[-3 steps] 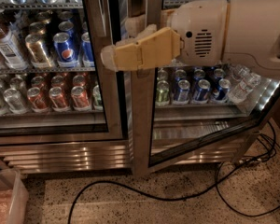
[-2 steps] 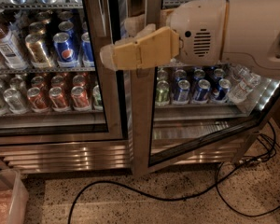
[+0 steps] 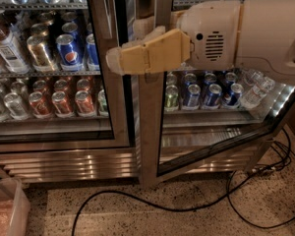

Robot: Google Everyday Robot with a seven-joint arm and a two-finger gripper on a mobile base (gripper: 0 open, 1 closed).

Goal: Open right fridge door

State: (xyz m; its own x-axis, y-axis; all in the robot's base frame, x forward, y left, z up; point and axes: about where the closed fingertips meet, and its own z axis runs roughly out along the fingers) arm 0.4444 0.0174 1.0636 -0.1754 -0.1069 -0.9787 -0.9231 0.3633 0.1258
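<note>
The fridge [image 3: 64, 163] is a steel two-door cooler full of cans. Its right fridge door [image 3: 148, 132] stands ajar. The door's left steel edge is swung out toward the camera, and its bottom rail runs diagonally back to the right. My tan gripper [image 3: 123, 60] lies across that left edge at mid height, pointing left, with its tip over the gap between the two doors. The white arm [image 3: 246, 33] comes in from the right in front of the glass. The left door [image 3: 108, 82], showing Pepsi and red cans, is closed.
A black cable [image 3: 187, 208] loops over the speckled floor in front of the fridge and bunches at the right [image 3: 280, 161]. A translucent plastic bin [image 3: 10, 208] sits at the bottom left. The slatted grille [image 3: 69, 166] runs under the left door.
</note>
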